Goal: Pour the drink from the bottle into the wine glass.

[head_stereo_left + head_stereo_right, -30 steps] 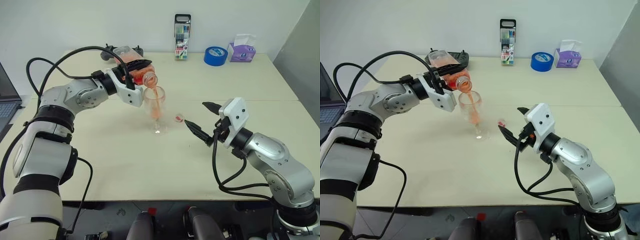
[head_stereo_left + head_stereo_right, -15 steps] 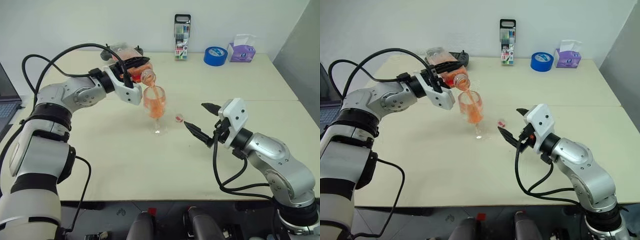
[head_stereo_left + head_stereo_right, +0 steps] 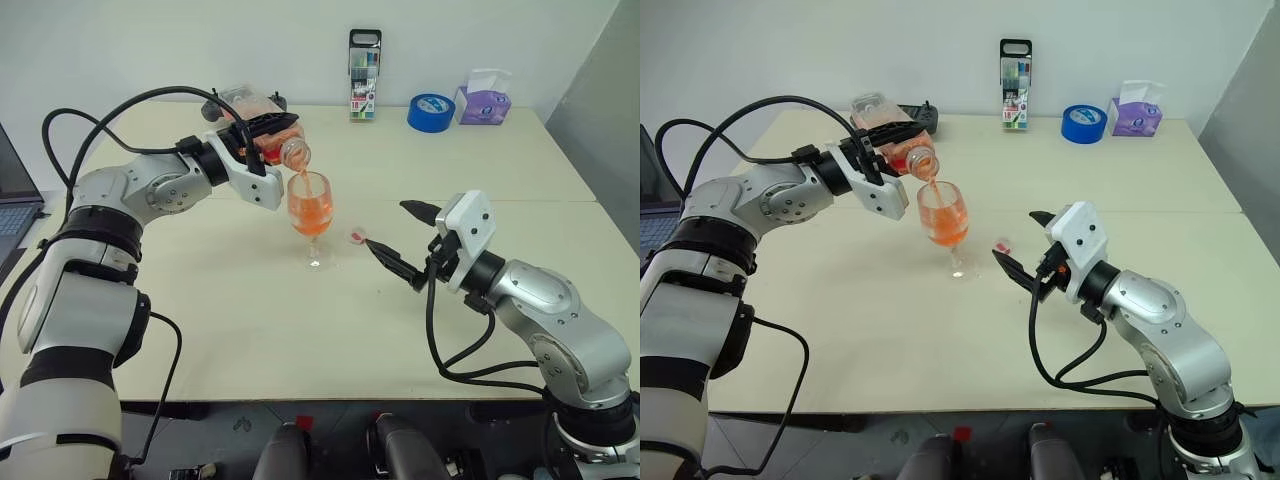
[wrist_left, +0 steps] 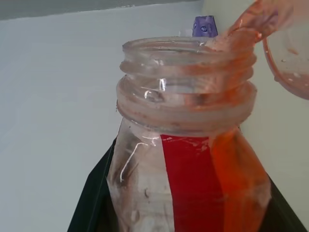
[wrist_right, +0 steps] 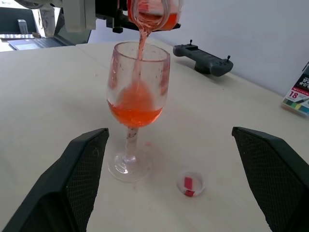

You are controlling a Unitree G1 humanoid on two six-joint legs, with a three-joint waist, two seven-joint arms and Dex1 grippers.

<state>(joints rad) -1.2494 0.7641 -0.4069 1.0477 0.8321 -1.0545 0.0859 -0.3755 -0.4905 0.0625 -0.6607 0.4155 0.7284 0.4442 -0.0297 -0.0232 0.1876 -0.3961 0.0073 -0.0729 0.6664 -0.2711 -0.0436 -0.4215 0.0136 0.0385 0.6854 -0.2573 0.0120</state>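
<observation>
Your bottle [image 3: 262, 128] is tipped mouth-down over the wine glass [image 3: 310, 205], orange drink [image 5: 137, 108] streaming in, bowl about half full, glass upright mid-tabletop [image 3: 250, 320]. Left tool [image 3: 268, 135] is clenched on the bottle. Bottle cap [image 5: 188, 183] lies just beside the foot. Right tool [image 3: 400, 240] is released, fingers spread, near the glass.

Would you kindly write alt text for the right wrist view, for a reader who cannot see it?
Orange drink streams from a tilted bottle into a wine glass standing on a pale table. The bottle cap lies beside the glass's foot, and the open right gripper frames the scene.
</observation>
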